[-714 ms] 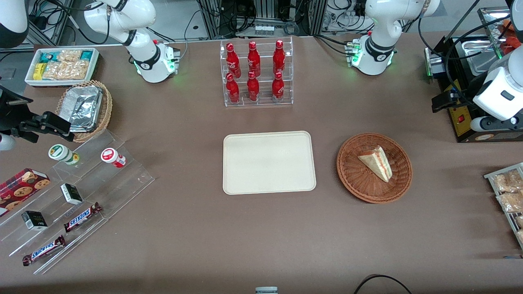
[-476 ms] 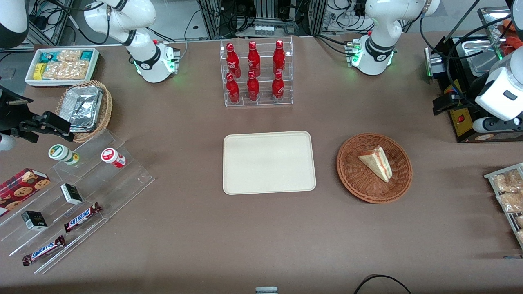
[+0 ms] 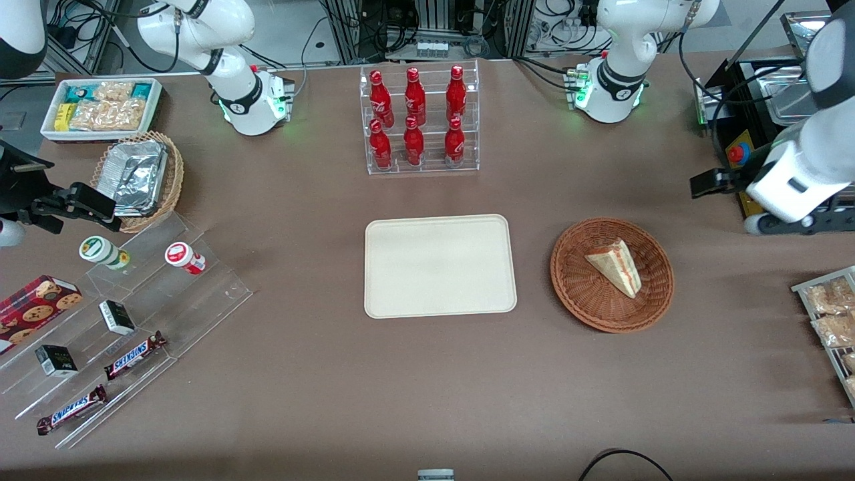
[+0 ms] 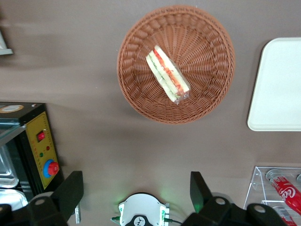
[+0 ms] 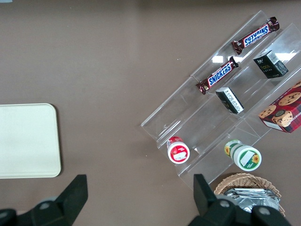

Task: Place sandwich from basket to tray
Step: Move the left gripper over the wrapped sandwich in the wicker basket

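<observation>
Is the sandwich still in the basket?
Yes. The sandwich lies in the basket; the tray is bare, and the open gripper hangs above.

One sandwich [image 3: 615,266] in one reddish-brown basket [image 3: 580,288]; one cream tray [image 3: 440,265]; six red bottles [image 3: 414,115] in one clear rack at the tray's 12 o'clock; two Snickers bars [image 3: 133,355]; two round-lidded cups [image 3: 103,252]; one gripper [image 4: 136,190], fingers spread apart.

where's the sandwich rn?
In the front view, the sandwich lies in the basket, beside the tray toward the working arm's end; the open gripper hovers apart from it.
</observation>
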